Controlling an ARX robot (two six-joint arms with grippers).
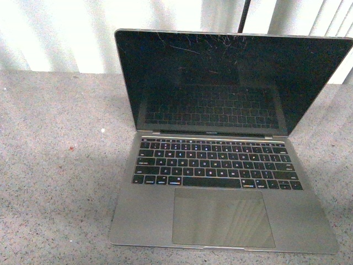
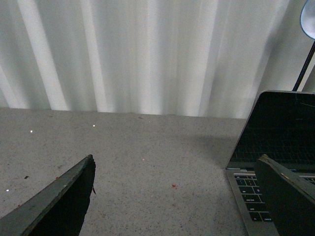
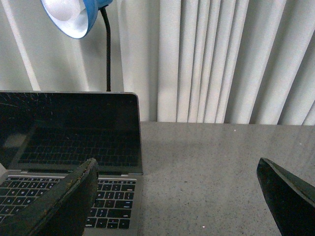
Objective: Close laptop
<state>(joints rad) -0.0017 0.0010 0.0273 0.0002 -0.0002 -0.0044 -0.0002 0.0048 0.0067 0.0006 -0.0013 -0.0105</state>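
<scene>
The grey-silver laptop (image 1: 220, 165) stands open on the speckled grey table (image 1: 55, 182), its scratched black screen upright and facing me, with black keys and a large trackpad. Neither arm shows in the front view. In the left wrist view the laptop (image 2: 275, 147) lies to one side; my left gripper (image 2: 179, 164) is open over bare table beside its left edge. In the right wrist view the laptop (image 3: 69, 142) lies to the other side; my right gripper (image 3: 177, 169) is open over the table beside its right edge. Both grippers are empty.
A white pleated curtain (image 1: 55, 33) hangs behind the table. A blue lamp (image 3: 74, 17) on a black stem (image 3: 107, 54) stands behind the laptop's screen. The stem also shows in the front view (image 1: 244, 16).
</scene>
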